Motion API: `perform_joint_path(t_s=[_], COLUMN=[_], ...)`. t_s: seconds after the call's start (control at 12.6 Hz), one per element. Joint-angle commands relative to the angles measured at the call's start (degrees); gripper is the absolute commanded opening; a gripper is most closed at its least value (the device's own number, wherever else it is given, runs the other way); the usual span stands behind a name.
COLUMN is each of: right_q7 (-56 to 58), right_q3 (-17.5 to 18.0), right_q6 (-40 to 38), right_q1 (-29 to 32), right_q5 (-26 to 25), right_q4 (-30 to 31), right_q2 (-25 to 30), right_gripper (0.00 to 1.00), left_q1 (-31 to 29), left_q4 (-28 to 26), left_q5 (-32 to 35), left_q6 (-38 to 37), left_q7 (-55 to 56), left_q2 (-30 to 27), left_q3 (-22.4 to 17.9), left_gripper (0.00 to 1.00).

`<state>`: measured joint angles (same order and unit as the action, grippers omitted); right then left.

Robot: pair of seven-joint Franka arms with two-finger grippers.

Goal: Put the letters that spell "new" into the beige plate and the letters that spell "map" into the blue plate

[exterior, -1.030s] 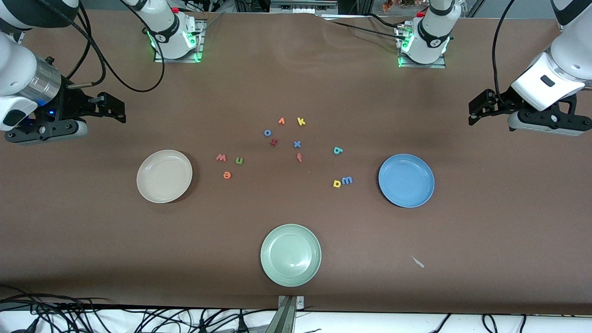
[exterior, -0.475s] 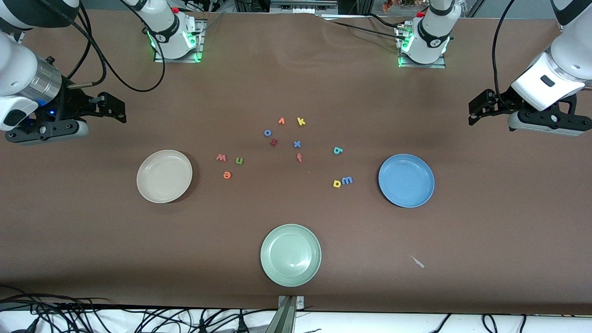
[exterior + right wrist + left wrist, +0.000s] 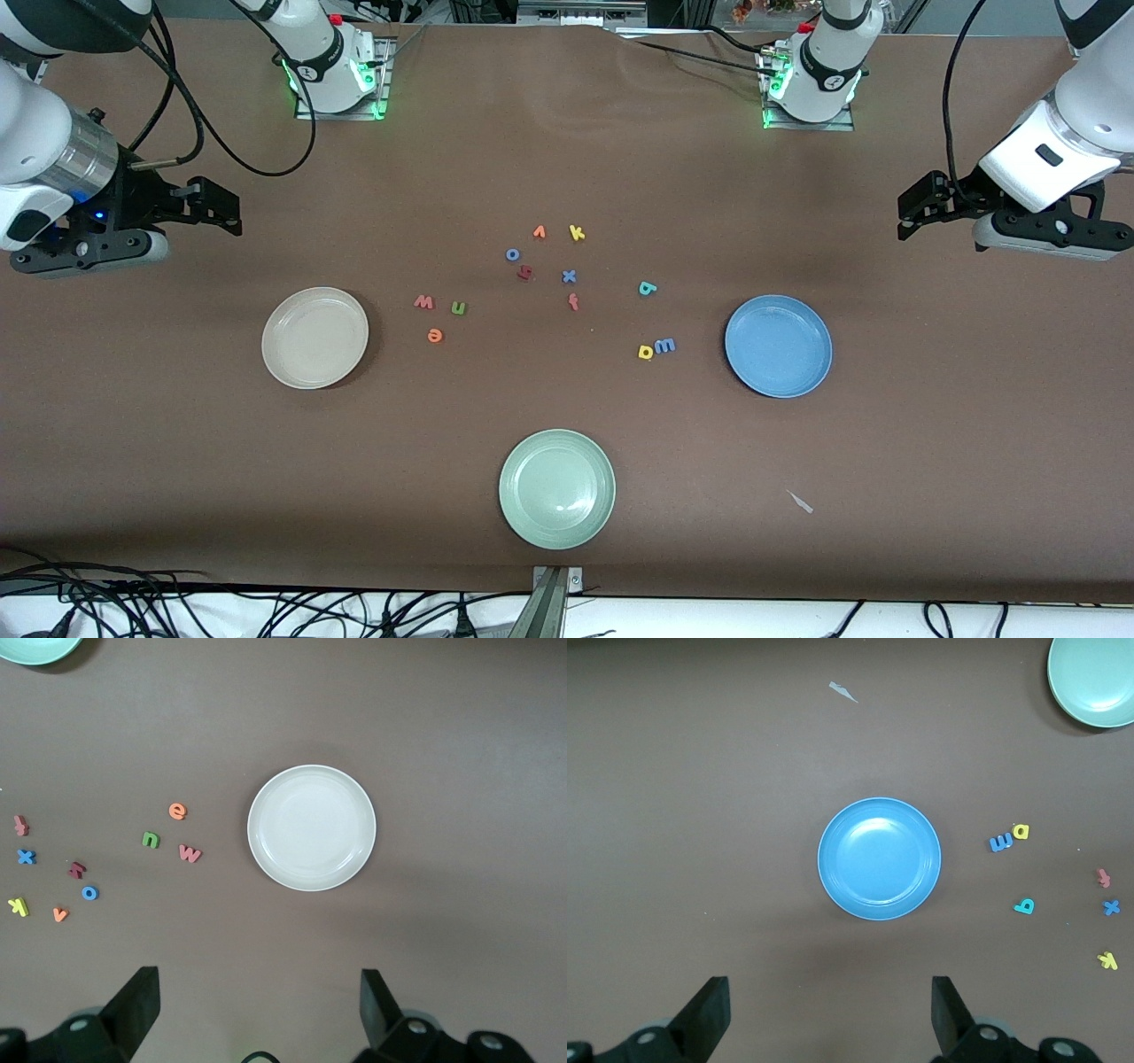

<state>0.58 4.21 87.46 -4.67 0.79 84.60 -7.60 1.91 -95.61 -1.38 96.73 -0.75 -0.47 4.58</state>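
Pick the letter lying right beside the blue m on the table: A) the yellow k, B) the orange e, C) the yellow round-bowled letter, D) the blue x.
C: the yellow round-bowled letter sits right against the blue m, near the blue plate; the left wrist view shows the same pair together.

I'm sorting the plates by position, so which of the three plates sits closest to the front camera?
The pale green plate. It lies lowest in the front view, on its own, while the beige plate and the blue plate sit farther back, level with each other.
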Motion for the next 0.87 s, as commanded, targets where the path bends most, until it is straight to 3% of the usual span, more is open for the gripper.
perform_joint_path(t_s=[0.0,0.79], right_q7=[-0.5,-0.41], right_q3=[-0.16,-0.86], right_q6=[-0.36,0.08], right_q1=[-0.08,0.63], right_q5=[0.44,0.0], right_q4=[-0.75,-0.84], right_q2=[0.12,-0.23], right_gripper=[1.0,1.0], left_q1=[0.02,0.02], left_q4=[0.24,0.24], left_q5=[-0.99,-0.99], left_q6=[-0.67,-0.67], left_q7=[-0.57,-0.57], left_q2=[-0.23,-0.23], left_q3=[-0.01,-0.01], left_gripper=[1.0,1.0])
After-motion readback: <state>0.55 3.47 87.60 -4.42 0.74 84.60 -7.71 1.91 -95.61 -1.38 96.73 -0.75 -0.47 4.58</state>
